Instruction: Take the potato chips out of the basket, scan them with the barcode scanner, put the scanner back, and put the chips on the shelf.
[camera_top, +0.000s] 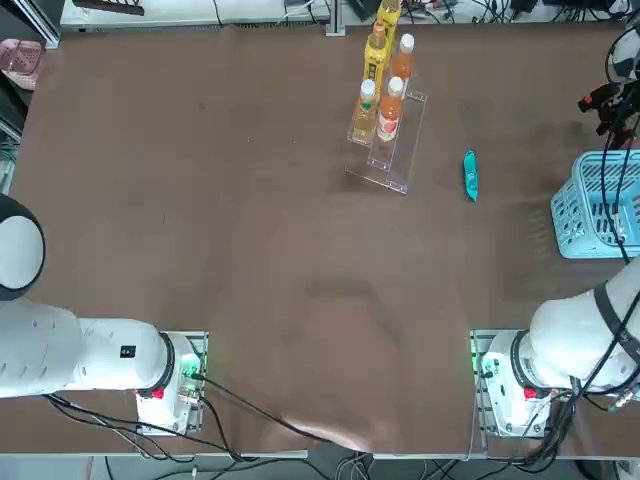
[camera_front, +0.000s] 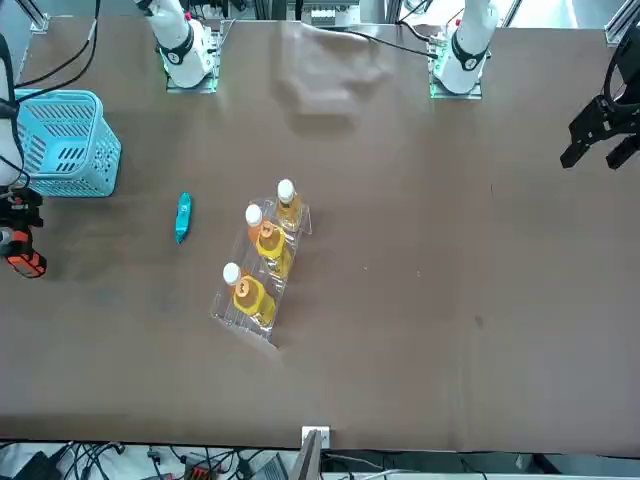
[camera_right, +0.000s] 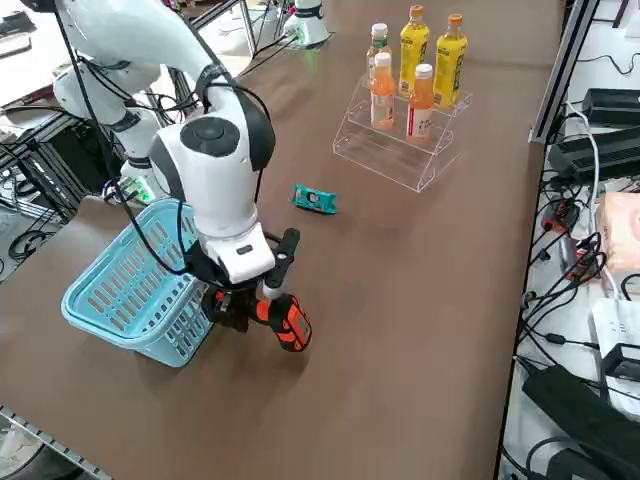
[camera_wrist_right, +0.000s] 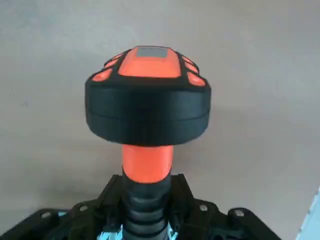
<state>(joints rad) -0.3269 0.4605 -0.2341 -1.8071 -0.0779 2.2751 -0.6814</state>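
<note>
Find potato chips (camera_top: 471, 175) flat on the brown surface (camera_top: 250, 220), between clear shelf (camera_top: 395, 165) and blue basket (camera_top: 590, 215): small, narrow, teal-blue. Make out dark markings on top in right side view, barely in front view. See right hand (camera_right: 262, 305) beside basket, closed around barcode scanner (camera_right: 292, 324). Get scanner's orange-and-black back close up only in wrist view.
</note>
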